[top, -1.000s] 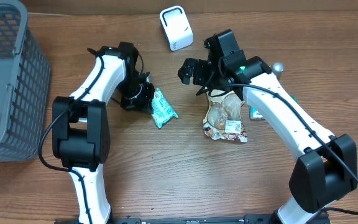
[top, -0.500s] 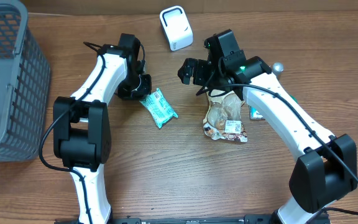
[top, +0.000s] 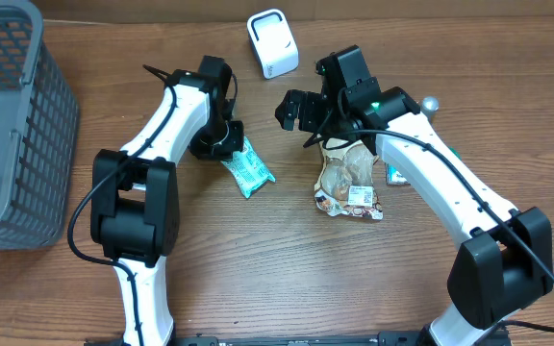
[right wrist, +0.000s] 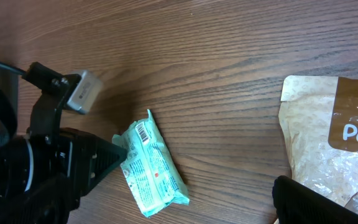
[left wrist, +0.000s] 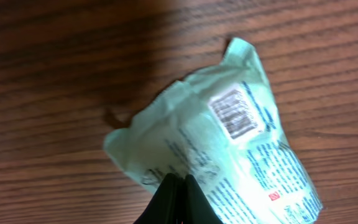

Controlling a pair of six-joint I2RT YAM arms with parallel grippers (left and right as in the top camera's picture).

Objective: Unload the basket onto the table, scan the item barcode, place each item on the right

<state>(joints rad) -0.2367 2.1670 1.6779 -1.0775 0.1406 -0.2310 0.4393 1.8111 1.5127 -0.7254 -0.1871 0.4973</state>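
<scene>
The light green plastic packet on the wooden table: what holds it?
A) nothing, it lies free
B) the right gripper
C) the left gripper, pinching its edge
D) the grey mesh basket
A: in the left wrist view the left gripper has its fingers closed above the light green plastic packet, which lies free with the barcode facing the camera.

Surface [top: 287,279]: brown wood grain, smooth, low sheen. Green packet [left wrist: 229,155]: thin plastic film, crinkled, slightly glossy, with a white printed barcode patch. Snack bag [top: 349,178]: tan paper-look front, crumpled, glossier film at the bottom edge. Basket [top: 51,106]: grey moulded plastic mesh, matt. White box [top: 272,43]: smooth plastic, satin. Arm shells [top: 431,173]: glossy white plastic. Joints and left tool [left wrist: 178,190]: matt black.
</scene>
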